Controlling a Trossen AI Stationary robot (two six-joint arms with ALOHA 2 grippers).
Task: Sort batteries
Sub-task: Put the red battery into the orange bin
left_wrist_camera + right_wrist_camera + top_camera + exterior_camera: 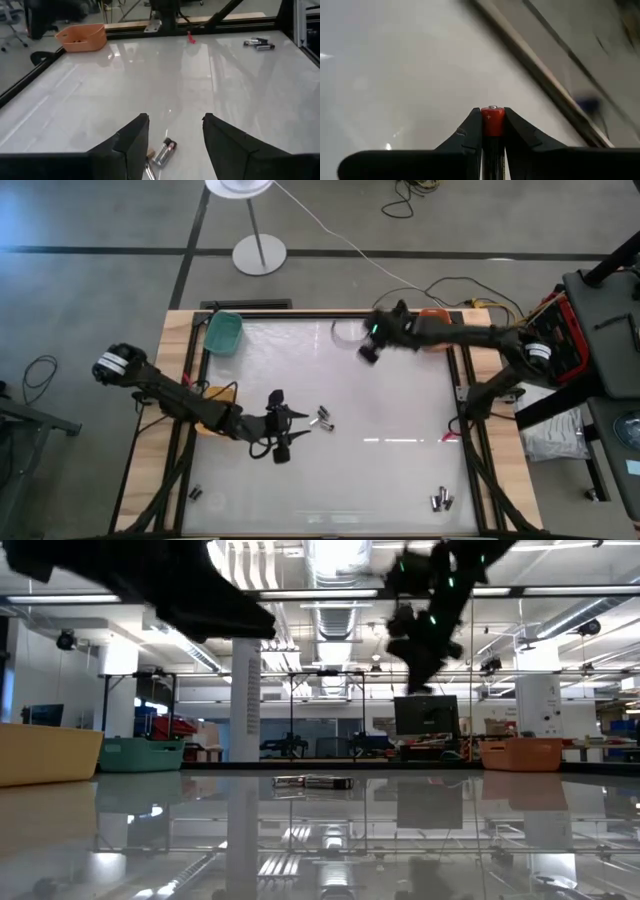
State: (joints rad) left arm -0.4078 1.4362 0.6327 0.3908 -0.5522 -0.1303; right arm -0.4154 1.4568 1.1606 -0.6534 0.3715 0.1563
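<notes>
- Risks first: right hand pinching a red-tipped battery upright btwn its fingers, up in the air near the worktop's far edge, by the orange bin. Grip only on the cell's sides; a slip or early release would prob drop it onto the worktop short of a bin.
- Left hand spread, raised over the worktop toward the left edge, w/ a battery lying beyond its fingers, not gripped. Going down and closing off-centre could roll or flick the cell away; neighbouring cells lie just beside and could get knocked.
- More batteries: small group near the front right corner, one or two near the front left corner.
- Containers: green bin at far left corner, orange bin at far edge toward the right, yellow bin at left edge seen from low view. Contents of all three: can't tell.
</notes>
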